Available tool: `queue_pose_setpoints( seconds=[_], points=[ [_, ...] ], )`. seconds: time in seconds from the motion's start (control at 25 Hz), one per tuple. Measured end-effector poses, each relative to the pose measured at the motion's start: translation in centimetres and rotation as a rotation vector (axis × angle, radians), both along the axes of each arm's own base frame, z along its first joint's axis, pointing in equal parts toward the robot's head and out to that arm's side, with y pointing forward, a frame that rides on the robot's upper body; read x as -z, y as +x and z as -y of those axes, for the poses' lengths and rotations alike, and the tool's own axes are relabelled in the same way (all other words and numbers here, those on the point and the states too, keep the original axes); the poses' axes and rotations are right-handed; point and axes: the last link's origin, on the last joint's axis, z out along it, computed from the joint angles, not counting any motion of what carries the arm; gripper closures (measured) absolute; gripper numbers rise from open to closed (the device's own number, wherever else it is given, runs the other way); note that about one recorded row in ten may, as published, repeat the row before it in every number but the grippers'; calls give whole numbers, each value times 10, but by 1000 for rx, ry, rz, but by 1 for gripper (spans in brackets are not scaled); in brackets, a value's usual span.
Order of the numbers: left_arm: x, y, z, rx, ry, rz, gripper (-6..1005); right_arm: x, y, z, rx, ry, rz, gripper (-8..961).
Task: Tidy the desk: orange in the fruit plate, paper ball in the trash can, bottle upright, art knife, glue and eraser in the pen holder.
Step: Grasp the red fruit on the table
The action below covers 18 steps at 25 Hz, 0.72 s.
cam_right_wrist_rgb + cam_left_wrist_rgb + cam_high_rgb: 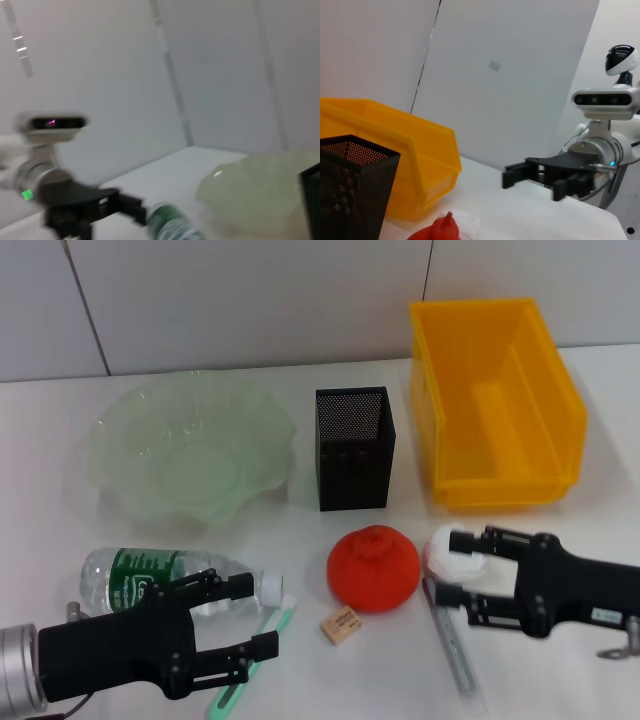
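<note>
The orange [373, 567] sits at mid-table, its top also showing in the left wrist view [442, 227]. Just to its right lies the white paper ball [446, 552], below my open right gripper [453, 568]. The bottle [165, 577] lies on its side at front left, with my open left gripper [250, 618] at its cap end. A slim green tool, apparently the art knife [252, 665], lies under that gripper. The tan eraser [341, 625] rests in front of the orange. A grey stick, apparently the glue [452, 642], lies beneath the right gripper.
The green glass fruit plate [190, 450] stands at back left, the black mesh pen holder [355, 447] at back centre, and the yellow bin serving as trash can [497, 405] at back right. A white wall runs behind the table.
</note>
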Motion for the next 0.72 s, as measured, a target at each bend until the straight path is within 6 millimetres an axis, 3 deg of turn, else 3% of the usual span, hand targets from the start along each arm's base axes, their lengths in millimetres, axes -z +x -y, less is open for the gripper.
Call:
queue_pose_setpoints(
  seconds=[0.32,0.72],
  points=[
    [2,0,1,5,0,0,216,27,-4,-14,-1,113,-21,213],
    [2,0,1,6,-1,-1,216,37,-9,-31,5,116,15,223]
  ],
)
